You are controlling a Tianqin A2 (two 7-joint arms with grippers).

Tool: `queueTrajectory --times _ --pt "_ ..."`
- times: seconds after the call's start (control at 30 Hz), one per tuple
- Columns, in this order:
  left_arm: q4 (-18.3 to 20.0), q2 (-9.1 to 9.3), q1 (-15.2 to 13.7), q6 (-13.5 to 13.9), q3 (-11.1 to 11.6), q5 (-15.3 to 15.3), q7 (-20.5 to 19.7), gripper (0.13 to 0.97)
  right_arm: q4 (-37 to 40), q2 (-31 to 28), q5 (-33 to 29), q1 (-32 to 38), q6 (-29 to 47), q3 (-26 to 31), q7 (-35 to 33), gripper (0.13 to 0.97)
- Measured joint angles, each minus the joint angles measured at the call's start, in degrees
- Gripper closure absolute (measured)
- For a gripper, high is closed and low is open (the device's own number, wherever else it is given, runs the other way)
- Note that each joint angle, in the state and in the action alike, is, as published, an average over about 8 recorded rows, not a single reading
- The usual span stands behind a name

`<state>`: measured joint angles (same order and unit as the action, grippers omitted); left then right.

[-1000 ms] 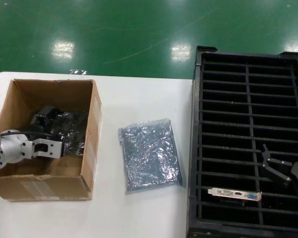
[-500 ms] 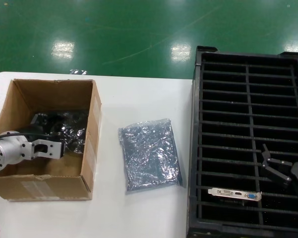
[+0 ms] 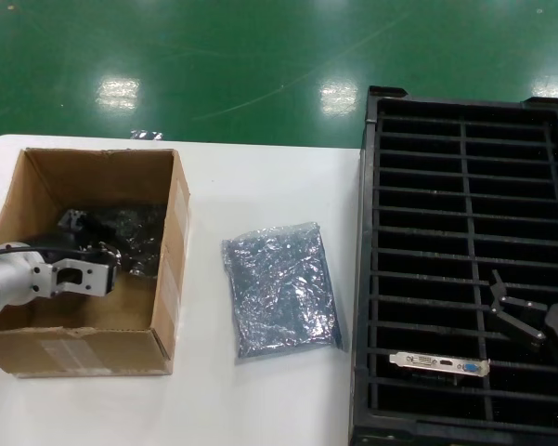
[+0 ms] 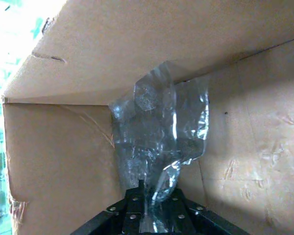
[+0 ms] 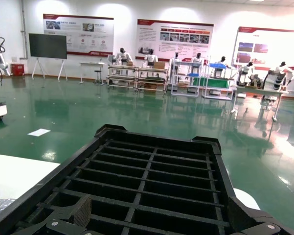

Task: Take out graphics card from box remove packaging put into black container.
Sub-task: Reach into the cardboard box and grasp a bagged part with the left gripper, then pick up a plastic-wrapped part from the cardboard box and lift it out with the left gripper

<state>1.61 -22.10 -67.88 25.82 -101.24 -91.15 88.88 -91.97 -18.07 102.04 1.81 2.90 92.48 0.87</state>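
**Left gripper in box, clamped on bagged card**

- Left gripper (image 3: 97,251): reaches down inside the box (image 3: 37,348) from the robot's left side. In the left wrist view the fingers are clenched on the lower edge of a crinkly antistatic bag (image 4: 156,142). The bag stands directly ahead of the fingertips, its long axis running away from them toward the box's far corner. Whether a card is inside it cannot be told.
- Key relation, as a judgement: the bag is already in the grasp, so the coming move is a lift straight up; cardboard walls stand close on the sides, so drift sideways risks snagging.
- Right gripper (image 3: 520,311): hangs over the black container (image 3: 376,279), well apart from the box, fingers spread and holding nothing.
- Graphics card (image 3: 441,362): one bare card lies in a near slot of the container, just beside the right gripper, bracket lengthwise along the slot.
- Loose packaging (image 3: 280,288): flat on the white table (image 3: 260,177), between box and container.
- Room: green glossy floor beyond the table; shelves and wall posters far off.
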Motion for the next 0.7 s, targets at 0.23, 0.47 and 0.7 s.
queueTrajectory --times 0.23,0.47,0.7 --pt "0.14 -0.24 -0.03 0.28 0.21 -0.18 0.38 0.909 0.00 0.00 0.00 0.00 0.00 0.00 0.00 0.129" --pt "0.47 -0.39 -0.11 0.76 0.63 -0.58 1.10 0.950 0.00 0.00 0.00 0.00 0.00 0.00 0.00 0.129" --pt "2.10 -0.74 0.12 1.51 1.94 -1.84 2.79 0.957 0.00 0.00 0.00 0.00 0.00 0.00 0.00 0.129"
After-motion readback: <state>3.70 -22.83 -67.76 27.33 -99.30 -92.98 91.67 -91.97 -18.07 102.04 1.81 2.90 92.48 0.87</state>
